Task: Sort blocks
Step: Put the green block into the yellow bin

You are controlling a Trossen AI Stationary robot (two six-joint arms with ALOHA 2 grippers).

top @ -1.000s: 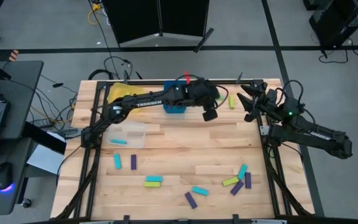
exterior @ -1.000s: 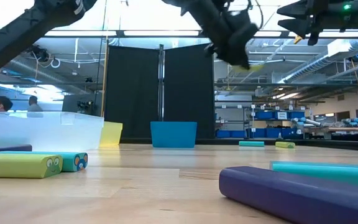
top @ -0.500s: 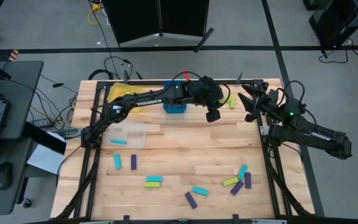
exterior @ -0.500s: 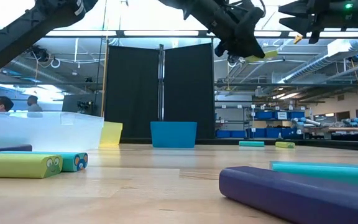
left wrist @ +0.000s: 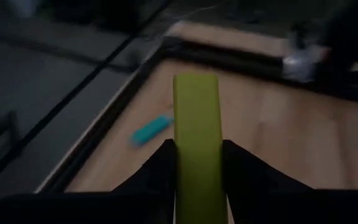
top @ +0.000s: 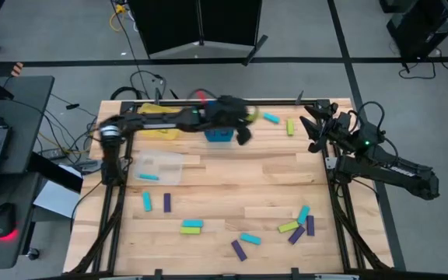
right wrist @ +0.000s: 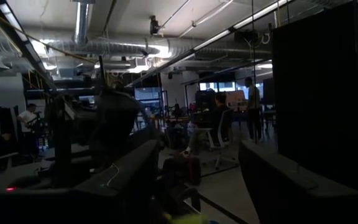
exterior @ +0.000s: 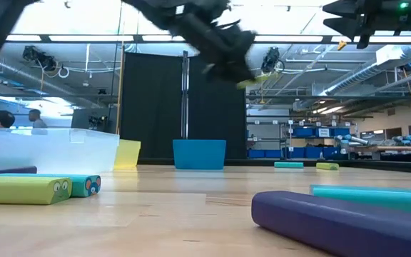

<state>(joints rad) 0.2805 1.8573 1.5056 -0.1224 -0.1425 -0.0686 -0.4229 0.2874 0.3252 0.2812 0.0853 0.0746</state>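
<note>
My left gripper [top: 243,126] hangs in the air over the table's far edge, just right of the blue bin [top: 218,136]. It is shut on a lime yellow-green block [left wrist: 196,118], which also shows in the low view [exterior: 252,83]. My right gripper [top: 314,129] waits at the table's far right, raised and open, with nothing between its fingers. Loose blocks lie flat on the table: a teal one [top: 271,118] and a lime one [top: 290,126] at the far right, and several more across the near half. My left gripper pinches the lime block's rear end [left wrist: 196,167] between its two fingers, which lie along the block's long sides. The block sticks straight out past the fingertips, lifted clear of the table and slanting a little downward.
A yellow bin [top: 155,124] stands at the far left and a clear bin [top: 160,166] in front of it. Teal [top: 147,202], purple [top: 167,203] and lime [top: 191,226] blocks lie near left. A cluster [top: 299,224] lies near right. People stand in the room beyond.
My left arm has swung toward the table's left and far edge, drawing in a little and staying level. It has carried the lime block from right of the blue bin to just beside it. The gripper has rolled somewhat and stayed shut on the block.
</note>
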